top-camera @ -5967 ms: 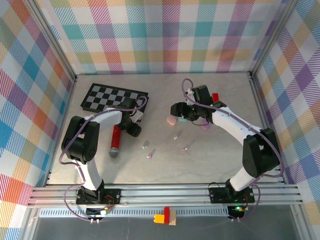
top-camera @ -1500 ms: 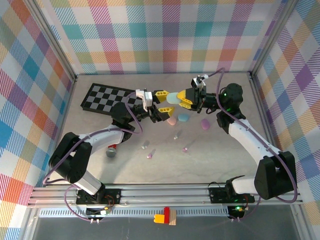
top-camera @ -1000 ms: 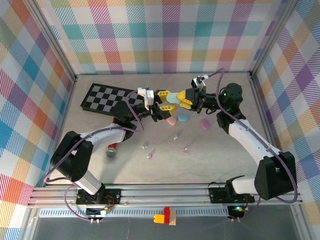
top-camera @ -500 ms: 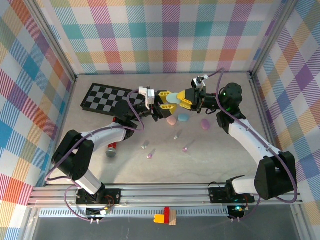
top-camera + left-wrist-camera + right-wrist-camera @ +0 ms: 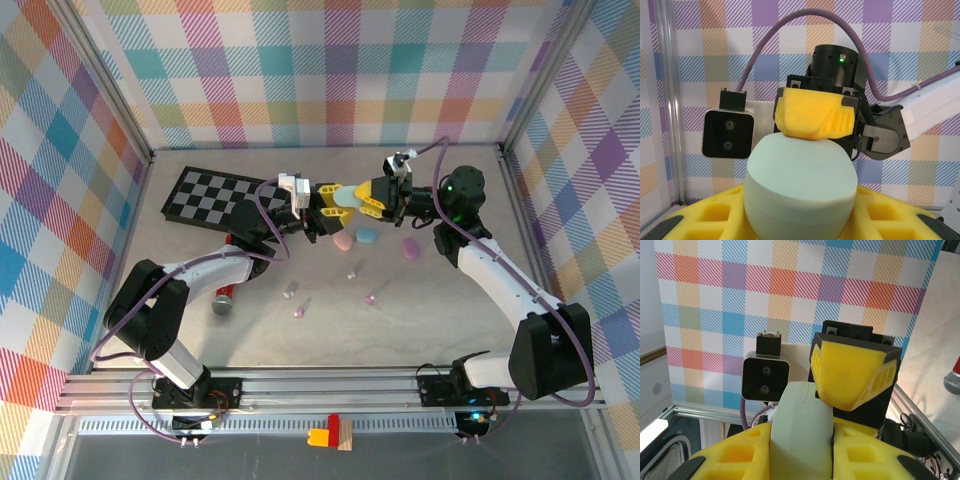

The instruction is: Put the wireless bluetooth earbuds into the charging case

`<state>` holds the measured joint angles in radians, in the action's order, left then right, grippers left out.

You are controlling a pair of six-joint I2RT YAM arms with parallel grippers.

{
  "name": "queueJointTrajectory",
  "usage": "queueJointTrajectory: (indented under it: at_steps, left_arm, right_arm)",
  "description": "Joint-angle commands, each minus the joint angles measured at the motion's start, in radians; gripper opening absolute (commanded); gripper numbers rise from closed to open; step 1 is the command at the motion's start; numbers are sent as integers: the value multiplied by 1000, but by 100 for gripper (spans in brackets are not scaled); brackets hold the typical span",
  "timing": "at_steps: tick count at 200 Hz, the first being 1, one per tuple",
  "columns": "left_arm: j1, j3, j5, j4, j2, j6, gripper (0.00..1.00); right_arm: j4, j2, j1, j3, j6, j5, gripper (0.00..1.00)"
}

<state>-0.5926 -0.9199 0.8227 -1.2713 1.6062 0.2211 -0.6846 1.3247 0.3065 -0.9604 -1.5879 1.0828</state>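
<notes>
The left pincer point(image 5: 329, 199) and the right pincer point(image 5: 364, 196) both pinch the same pale green case point(image 5: 346, 197) in mid-air, one from each end. The earbuds point(image 5: 352, 270) lie loose on the counter point(image 5: 440, 310) below, well apart from it. The risk is that two rigid grips pulling unevenly could twist the smooth case out of one hold — or drop it among the buds, scattering them.
</notes>
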Motion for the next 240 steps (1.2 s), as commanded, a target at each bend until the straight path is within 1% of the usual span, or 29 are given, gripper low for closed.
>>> queueJointTrajectory:
  at_steps: [1,11,16,20,28,49,59,69,84,97,110,118,125,135,144,157,169,178,182,198,215,240]
  left_arm:
    - [-12,-28,42,-53,0,12,34]
    - [-11,-24,44,-53,-2,9,34]
    - [-12,-22,44,-54,-3,8,34]
    - [-12,-20,44,-52,-3,8,34]
    - [-12,-14,44,-52,-6,7,34]
    - [-10,11,28,-45,-20,2,34]
    - [-9,25,21,-35,-30,-7,34]
    - [-8,40,18,-11,-43,-19,34]
    - [-4,58,10,37,-66,-28,34]
    - [1,67,7,89,-83,-26,34]
    - [4,83,5,119,-98,-29,34]
    - [7,90,2,135,-108,-27,34]
    - [11,92,0,161,-118,-21,34]
    - [14,92,-2,208,-132,-21,34]
    - [16,94,1,245,-146,-38,34]
    - [16,102,-3,283,-163,-59,34]
    - [16,110,-6,312,-176,-77,34]
    - [16,113,-7,330,-182,-91,34]
    - [16,113,-7,336,-185,-96,34]
    - [16,113,1,335,-187,-101,34]
    - [16,110,8,326,-187,-95,34]
    - [17,107,15,335,-196,-101,34]
  right_arm:
    - [10,-5,-2,-28,35,-13,10]
    - [10,-8,-2,-28,41,-16,16]
    - [12,-10,-1,-28,45,-19,22]
    - [15,-12,-2,-30,50,-20,29]
    - [30,-17,-4,-31,68,-27,39]
    - [111,-34,-17,-32,128,-55,59]
    - [136,-40,-31,-31,150,-64,66]
    - [162,-50,-47,-25,177,-80,70]
    - [277,-77,-69,-33,289,-109,76]
    - [427,-108,-78,-59,474,-146,79]
    - [640,-147,-76,-106,708,-213,81]
    - [756,-170,-72,-130,878,-258,82]
    - [869,-194,-65,-158,1031,-314,81]
    - [1022,-228,-35,-195,1246,-430,82]
    - [1085,-262,3,-202,1389,-536,83]
    - [1117,-296,55,-204,1549,-594,85]
    - [1148,-305,108,-221,1643,-642,86]
    - [1174,-298,143,-241,1677,-663,86]
    - [1184,-292,155,-249,1720,-669,86]
    - [1221,-262,190,-282,1778,-695,87]
    - [1237,-232,215,-311,1813,-738,87]
    - [1224,-206,226,-334,1817,-754,87]
